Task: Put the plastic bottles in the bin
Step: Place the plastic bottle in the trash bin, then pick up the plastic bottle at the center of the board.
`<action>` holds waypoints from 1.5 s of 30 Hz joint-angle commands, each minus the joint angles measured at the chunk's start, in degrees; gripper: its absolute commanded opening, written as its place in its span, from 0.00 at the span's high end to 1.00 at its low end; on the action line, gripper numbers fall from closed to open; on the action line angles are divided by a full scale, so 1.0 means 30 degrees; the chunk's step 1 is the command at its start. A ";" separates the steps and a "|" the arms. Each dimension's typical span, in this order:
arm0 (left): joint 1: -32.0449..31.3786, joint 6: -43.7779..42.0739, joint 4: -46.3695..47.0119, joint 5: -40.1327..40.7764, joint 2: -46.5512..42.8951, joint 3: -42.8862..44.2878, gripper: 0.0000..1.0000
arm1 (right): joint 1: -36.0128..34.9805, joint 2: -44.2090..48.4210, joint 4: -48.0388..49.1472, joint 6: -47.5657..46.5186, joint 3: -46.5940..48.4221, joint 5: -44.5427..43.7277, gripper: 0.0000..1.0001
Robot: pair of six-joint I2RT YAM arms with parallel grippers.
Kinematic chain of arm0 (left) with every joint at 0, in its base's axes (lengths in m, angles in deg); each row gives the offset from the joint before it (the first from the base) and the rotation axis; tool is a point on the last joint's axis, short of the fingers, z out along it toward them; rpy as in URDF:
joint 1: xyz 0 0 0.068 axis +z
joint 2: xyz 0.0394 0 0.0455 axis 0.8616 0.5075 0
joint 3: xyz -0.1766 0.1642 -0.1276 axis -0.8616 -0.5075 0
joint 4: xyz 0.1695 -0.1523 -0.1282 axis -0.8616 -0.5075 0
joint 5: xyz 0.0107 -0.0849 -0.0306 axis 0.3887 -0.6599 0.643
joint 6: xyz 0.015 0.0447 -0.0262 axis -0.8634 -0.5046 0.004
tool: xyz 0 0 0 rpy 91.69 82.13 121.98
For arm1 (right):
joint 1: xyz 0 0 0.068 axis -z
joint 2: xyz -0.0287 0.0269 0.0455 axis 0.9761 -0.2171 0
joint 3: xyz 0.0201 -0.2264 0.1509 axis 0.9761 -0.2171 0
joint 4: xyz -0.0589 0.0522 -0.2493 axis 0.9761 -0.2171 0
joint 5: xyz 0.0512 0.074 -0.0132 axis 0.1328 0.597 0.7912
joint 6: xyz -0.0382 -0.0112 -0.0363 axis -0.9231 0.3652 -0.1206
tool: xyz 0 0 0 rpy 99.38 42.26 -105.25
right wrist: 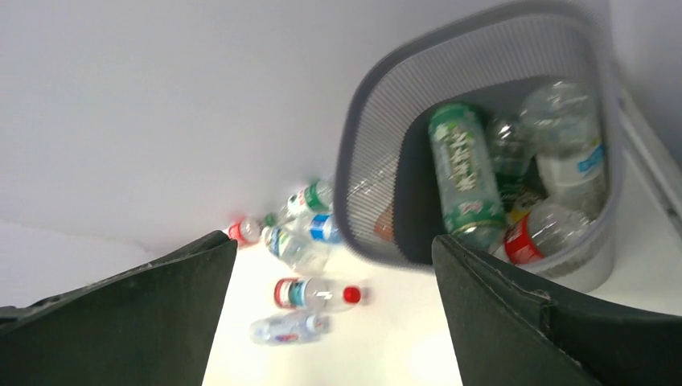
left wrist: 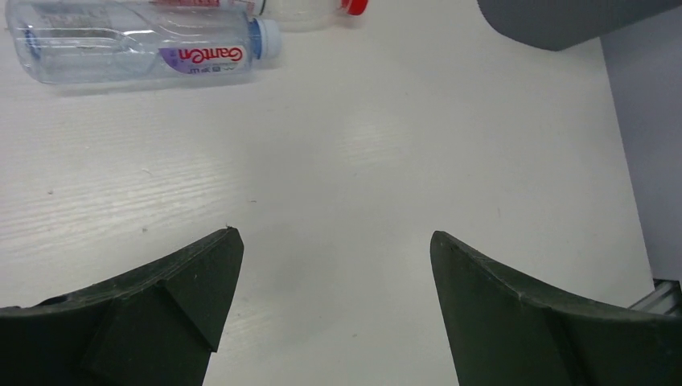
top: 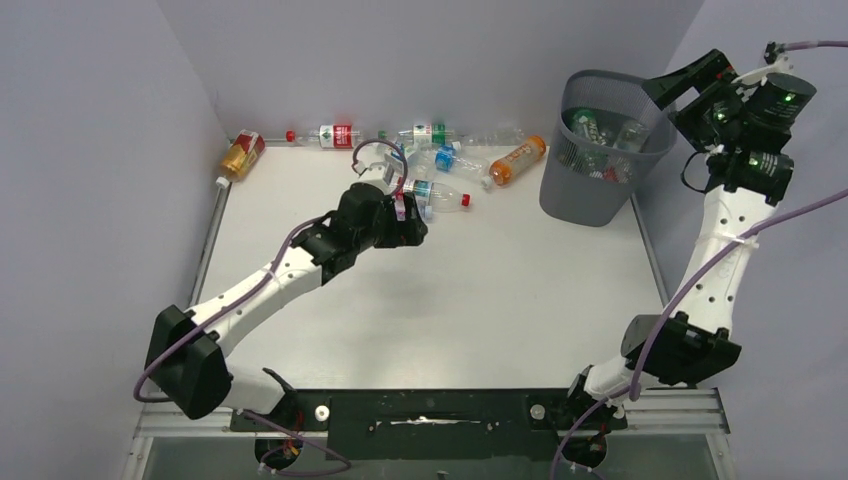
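Several plastic bottles lie along the table's back: an amber one (top: 242, 155), a red-labelled one (top: 332, 135), a green-labelled one (top: 430, 131), an orange one (top: 517, 160) and a red-capped clear one (top: 442, 194). My left gripper (top: 412, 228) is open and empty just in front of them. In its wrist view (left wrist: 336, 241) a clear purple-labelled bottle (left wrist: 137, 44) lies ahead to the left. The dark mesh bin (top: 598, 195) stands at the back right and holds several bottles (right wrist: 462, 173). My right gripper (top: 680, 85) hangs open and empty above the bin's rim (right wrist: 354, 145).
Grey walls close off the back and both sides. A metal rail (top: 212, 235) runs along the table's left edge. The bin's wall shows at the top right of the left wrist view (left wrist: 555, 20). White tabletop (top: 480, 300) lies between the arms.
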 commanded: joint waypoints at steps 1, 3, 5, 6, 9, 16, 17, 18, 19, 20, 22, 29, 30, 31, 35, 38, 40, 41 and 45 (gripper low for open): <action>0.1635 0.0105 0.0369 -0.1052 0.1810 0.1827 0.12 | -0.1540 0.2936 0.0614 -0.0651 -0.2204 0.0481 0.02; 0.2116 0.0021 0.0447 -0.1033 0.2861 0.2425 0.12 | -0.2822 0.3920 0.0220 -0.1008 -0.3062 -0.0214 0.02; 0.2637 0.0091 0.0439 -0.0995 0.4050 0.3320 0.12 | -0.3732 0.4811 0.0098 -0.1131 -0.4118 -0.0569 0.02; 0.2869 0.0167 0.0414 -0.0818 0.4545 0.3707 0.12 | -0.4054 0.5278 0.0080 -0.1116 -0.4611 -0.0631 0.02; 0.3794 0.0520 0.0583 -0.0446 0.5748 0.4679 0.12 | -0.4875 0.6386 -0.0042 -0.1164 -0.6080 -0.0941 0.02; 0.5331 -0.2407 0.1206 0.0890 0.9029 0.8074 0.14 | -0.6514 0.8397 -0.0440 -0.1455 -0.9244 -0.1741 0.02; 0.5444 -0.3266 0.1616 0.0867 0.9397 0.8289 0.14 | -0.6680 0.8667 -0.0493 -0.1493 -0.9610 -0.1888 0.02; 0.5561 -0.4050 0.2216 0.0788 0.9652 0.8331 0.14 | -0.6847 0.8891 -0.0573 -0.1542 -0.9949 -0.1953 0.02; 0.5641 -0.4908 0.2812 0.0704 0.9871 0.8263 0.14 | -0.6923 0.9121 -0.0671 -0.1614 -1.0218 -0.1998 0.02; 0.5739 -0.5508 0.3439 0.0456 1.0103 0.8155 0.14 | -0.6965 0.9310 -0.0797 -0.1700 -1.0442 -0.2026 0.02; 0.6008 -0.6259 0.4540 -0.0283 1.0583 0.7953 0.14 | -0.7058 0.9661 -0.1025 -0.1872 -1.0818 -0.2100 0.02; 0.7350 -0.5990 0.6370 -0.3022 1.2510 0.8163 0.13 | -0.7098 1.0343 -0.1980 -0.2579 -1.1445 -0.2298 0.02; 0.7498 -0.5896 0.6586 -0.3405 1.2876 0.8176 0.13 | -0.7104 1.0426 -0.2052 -0.2667 -1.1551 -0.2331 0.02; 0.7681 -0.5811 0.6837 -0.3972 1.3112 0.8159 0.13 | -0.7083 1.0473 -0.2060 -0.2723 -1.1689 -0.2313 0.02; 0.8008 -0.5607 0.7452 -0.6159 1.3943 0.8113 0.13 | -0.7099 1.0658 -0.1998 -0.2811 -1.2274 -0.2316 0.02; 0.8005 -0.5487 0.7892 -0.7121 1.4114 0.7566 0.14 | -0.7118 1.0740 -0.1880 -0.2812 -1.2610 -0.2301 0.02; 0.8003 -0.5287 0.8183 -0.7521 1.3981 0.6961 0.14 | -0.7111 1.0799 -0.1761 -0.2811 -1.2770 -0.2252 0.02; 0.7990 -0.5160 0.8362 -0.7710 1.3862 0.6594 0.14 | -0.7113 1.0806 -0.1742 -0.2813 -1.2845 -0.2226 0.02; 0.7838 -0.4805 0.8924 -0.8050 1.3109 0.4900 0.14 | -0.7132 1.0991 -0.1605 -0.2784 -1.3200 -0.2171 0.02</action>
